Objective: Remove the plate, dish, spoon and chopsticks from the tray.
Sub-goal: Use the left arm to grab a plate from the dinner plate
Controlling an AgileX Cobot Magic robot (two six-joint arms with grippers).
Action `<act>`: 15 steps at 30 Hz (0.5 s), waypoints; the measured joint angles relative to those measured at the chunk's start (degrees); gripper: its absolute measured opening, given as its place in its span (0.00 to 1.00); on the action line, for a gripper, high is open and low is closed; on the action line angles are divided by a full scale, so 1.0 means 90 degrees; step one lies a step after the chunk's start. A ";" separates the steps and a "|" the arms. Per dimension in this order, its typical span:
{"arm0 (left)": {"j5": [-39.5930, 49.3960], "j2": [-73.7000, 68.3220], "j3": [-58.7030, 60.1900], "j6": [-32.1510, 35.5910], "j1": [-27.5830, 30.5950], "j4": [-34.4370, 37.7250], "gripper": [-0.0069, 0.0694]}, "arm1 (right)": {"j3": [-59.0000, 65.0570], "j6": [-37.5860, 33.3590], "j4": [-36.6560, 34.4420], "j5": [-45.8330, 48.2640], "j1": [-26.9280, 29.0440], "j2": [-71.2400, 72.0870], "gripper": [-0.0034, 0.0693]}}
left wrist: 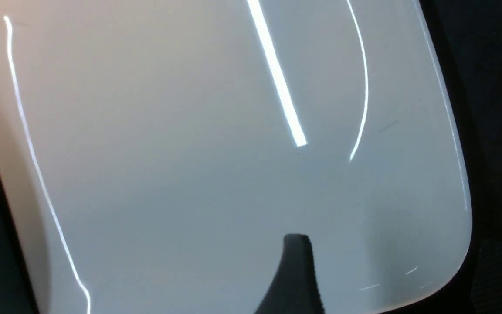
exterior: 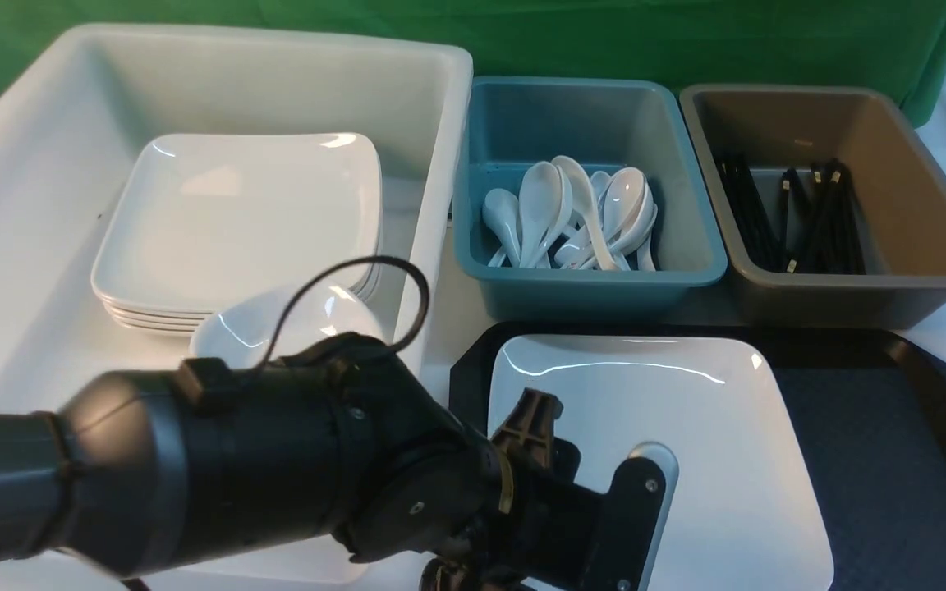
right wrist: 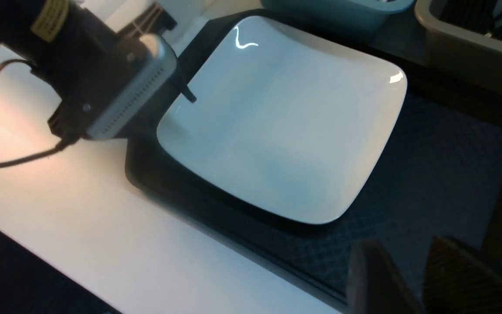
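Fingers first: one dark finger (left wrist: pixel 296 268) of the left end effector (exterior: pixel 534 419) hangs just over the plate (exterior: pixel 686 443), at the tray's (exterior: pixel 875 427) left end. Its other finger is hidden, so I cannot tell if it is open or closed. The right end effector (right wrist: pixel 405 261) is over the tray's bare floor, with its fingers apart and nothing in them. The plate lies flat on the tray, and it is the only thing I can see there. Behind the tray, the teal bin (exterior: pixel 588 115) has white spoons (exterior: pixel 580 213) and the brown bin (exterior: pixel 916 205) has black chopsticks (exterior: pixel 801 222). Left of the tray, the white bin (exterior: pixel 29 164) holds a stack of plates (exterior: pixel 243 213) with a small dish (exterior: pixel 251 328) in front. So I think the dish, spoon and chopsticks are done. Only the plate is left to move.
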State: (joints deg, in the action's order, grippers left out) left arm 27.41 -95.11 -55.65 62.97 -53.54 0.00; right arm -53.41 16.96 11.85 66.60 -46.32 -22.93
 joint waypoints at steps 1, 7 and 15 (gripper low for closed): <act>0.0009 -0.0026 0.0000 0.0129 -0.0007 0.0044 0.74 | 0.0000 0.0000 0.0000 0.0000 0.0000 0.0000 0.35; 0.0074 -0.0103 0.0005 0.0793 -0.0007 0.0616 0.72 | 0.0000 0.0000 0.0000 0.0000 0.0000 0.0000 0.35; -0.0362 -0.0118 0.0447 0.0846 0.0022 0.0369 0.71 | 0.0000 0.0003 0.0000 -0.0013 0.0000 0.0000 0.35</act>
State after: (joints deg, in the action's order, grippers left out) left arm 24.16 -96.17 -51.63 70.58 -53.34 3.32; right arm -53.41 16.98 11.85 66.49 -46.32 -22.93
